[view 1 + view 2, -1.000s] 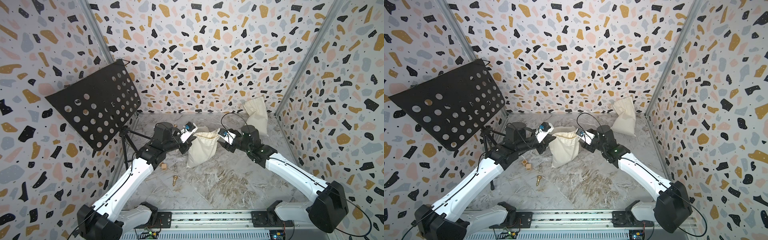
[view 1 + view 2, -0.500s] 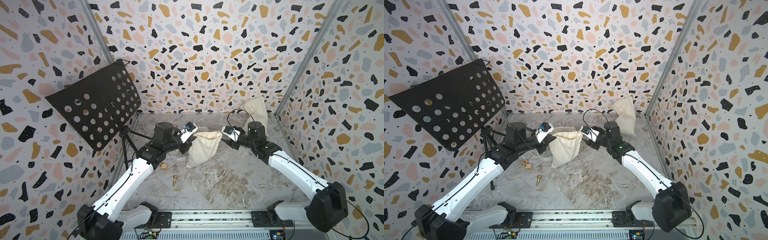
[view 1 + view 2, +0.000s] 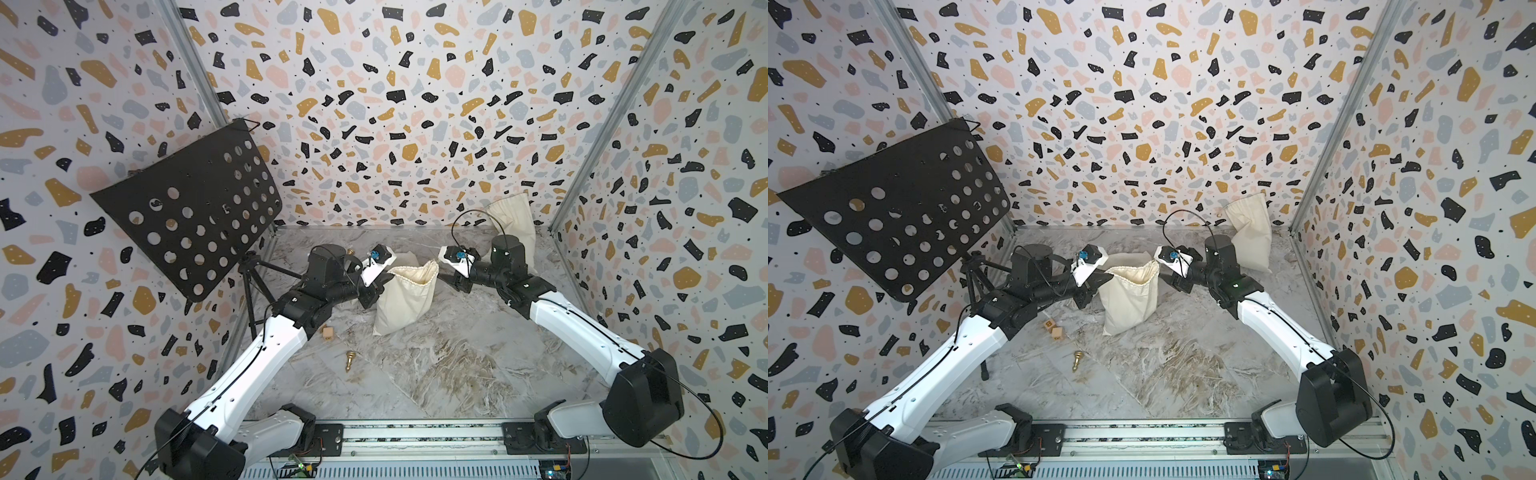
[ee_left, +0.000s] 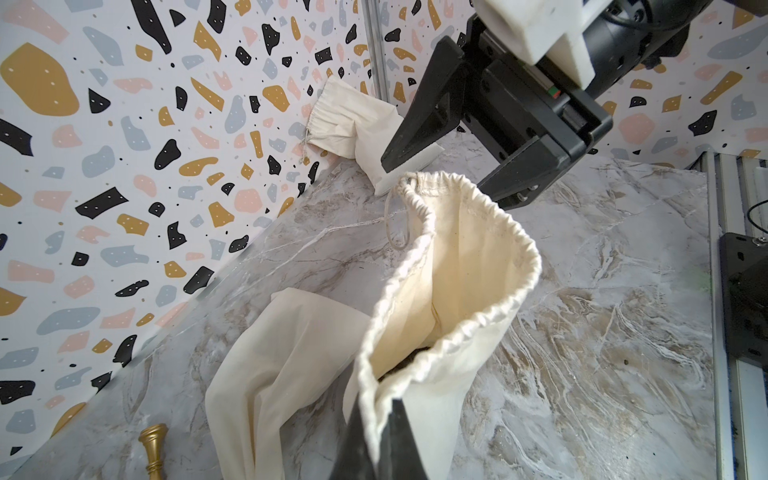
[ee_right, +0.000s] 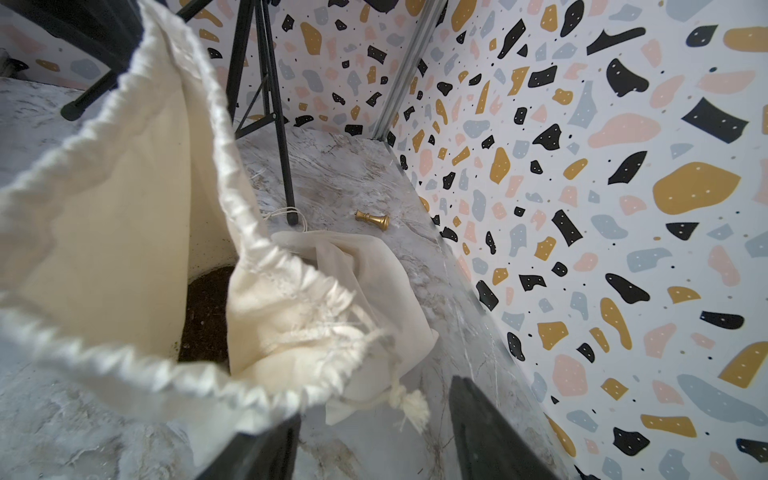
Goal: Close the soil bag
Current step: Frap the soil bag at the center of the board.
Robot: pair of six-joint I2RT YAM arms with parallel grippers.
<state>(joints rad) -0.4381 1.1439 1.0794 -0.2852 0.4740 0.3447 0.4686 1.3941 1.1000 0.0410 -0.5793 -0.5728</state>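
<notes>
The soil bag (image 3: 405,299) stands open on the floor (image 3: 457,374). The left gripper (image 4: 376,432) pinches the bag's rim tight. The right gripper (image 5: 374,405) is open on the bag's other side, right by the knotted string (image 5: 409,405).

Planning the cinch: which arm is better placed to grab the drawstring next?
Probably right. The right gripper stands open beside the drawstring knot of the soil bag; the left gripper is shut on the opposite rim.

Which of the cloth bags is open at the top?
The middle bag, pinched at its rim by the left gripper: its mouth gapes, soil inside. The corner bag is flat at the top; the third bag lies flat.
</notes>
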